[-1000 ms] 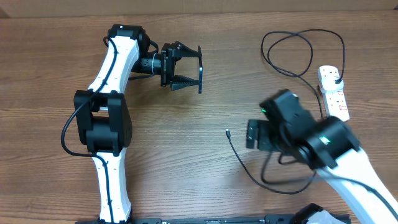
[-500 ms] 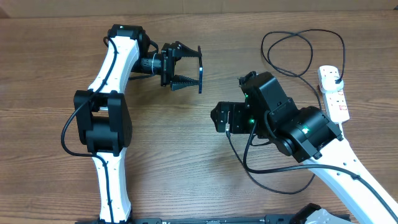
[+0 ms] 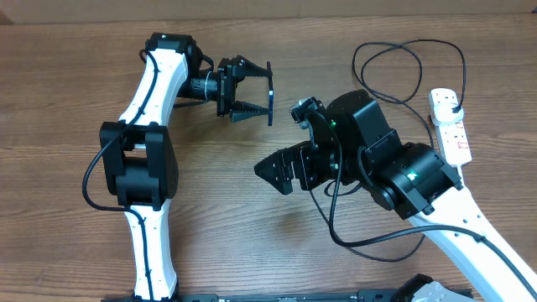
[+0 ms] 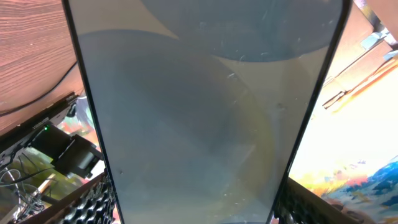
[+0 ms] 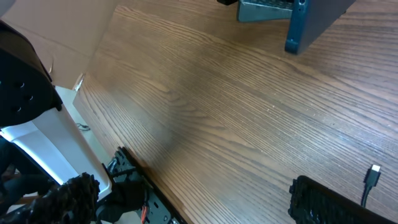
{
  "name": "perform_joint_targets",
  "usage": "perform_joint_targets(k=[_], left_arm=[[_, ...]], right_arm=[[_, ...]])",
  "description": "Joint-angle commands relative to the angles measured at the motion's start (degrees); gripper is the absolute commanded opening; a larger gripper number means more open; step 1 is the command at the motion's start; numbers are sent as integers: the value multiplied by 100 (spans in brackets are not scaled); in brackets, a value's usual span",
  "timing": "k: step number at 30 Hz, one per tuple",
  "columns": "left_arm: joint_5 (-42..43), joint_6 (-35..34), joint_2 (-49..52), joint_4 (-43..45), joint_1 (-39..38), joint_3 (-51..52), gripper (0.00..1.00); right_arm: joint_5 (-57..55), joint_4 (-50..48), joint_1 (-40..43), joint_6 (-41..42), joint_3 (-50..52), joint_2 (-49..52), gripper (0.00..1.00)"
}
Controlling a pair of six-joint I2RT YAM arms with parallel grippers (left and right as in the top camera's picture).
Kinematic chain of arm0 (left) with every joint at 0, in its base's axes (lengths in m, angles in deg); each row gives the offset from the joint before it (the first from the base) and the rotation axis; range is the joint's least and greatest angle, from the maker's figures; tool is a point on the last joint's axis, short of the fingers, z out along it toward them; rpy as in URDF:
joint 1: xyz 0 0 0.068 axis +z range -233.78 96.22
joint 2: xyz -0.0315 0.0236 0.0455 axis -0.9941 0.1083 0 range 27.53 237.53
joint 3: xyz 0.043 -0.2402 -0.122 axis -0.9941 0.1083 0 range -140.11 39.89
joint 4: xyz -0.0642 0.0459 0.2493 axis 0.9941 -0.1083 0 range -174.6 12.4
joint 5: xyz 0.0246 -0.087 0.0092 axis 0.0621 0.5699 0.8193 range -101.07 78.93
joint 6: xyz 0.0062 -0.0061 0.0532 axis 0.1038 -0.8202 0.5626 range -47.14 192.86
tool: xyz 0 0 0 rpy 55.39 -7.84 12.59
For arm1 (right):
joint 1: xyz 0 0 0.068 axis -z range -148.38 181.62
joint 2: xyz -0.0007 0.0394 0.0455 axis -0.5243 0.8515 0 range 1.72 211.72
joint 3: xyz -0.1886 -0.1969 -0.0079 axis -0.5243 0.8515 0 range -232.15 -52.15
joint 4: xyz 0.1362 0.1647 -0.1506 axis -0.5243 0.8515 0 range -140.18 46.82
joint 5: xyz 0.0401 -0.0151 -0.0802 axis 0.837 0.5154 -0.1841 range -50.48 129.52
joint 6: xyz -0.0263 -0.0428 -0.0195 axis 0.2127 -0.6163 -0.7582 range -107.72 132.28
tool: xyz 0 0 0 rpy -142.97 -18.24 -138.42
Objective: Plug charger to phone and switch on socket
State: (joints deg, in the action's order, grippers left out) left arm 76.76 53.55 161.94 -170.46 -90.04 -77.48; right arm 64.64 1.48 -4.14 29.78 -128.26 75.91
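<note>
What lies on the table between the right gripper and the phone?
Nothing: in the overhead view, only bare wood of the table separates the right gripper from the phone.

The white and black left arm [image 3: 159,80] reaches away from its base, bends at the elbow and turns its wrist to the right. Its black left gripper [image 3: 262,91] points sideways. Its 2 fingers [image 4: 93,202] squeeze the long sides of the thin, dark-rimmed phone [image 4: 199,112]. The white and black right arm [image 3: 470,226] comes in from the near right corner and leans left. Its black right gripper [image 3: 281,170] points left, with its 2 fingers [image 5: 323,199] spread wide and holding nothing.
</note>
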Motion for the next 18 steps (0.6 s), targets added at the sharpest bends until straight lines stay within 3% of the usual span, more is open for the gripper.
perform_joint_targets(k=[1,18], left_arm=[[278,-17,-13,-13,4,-140,75],[278,-15,-13,-11,4,-140,75]], right_arm=[[-306,-22,-26,-81,-166,-131,100],[-2232,369,-28,656,-164,-131,100]])
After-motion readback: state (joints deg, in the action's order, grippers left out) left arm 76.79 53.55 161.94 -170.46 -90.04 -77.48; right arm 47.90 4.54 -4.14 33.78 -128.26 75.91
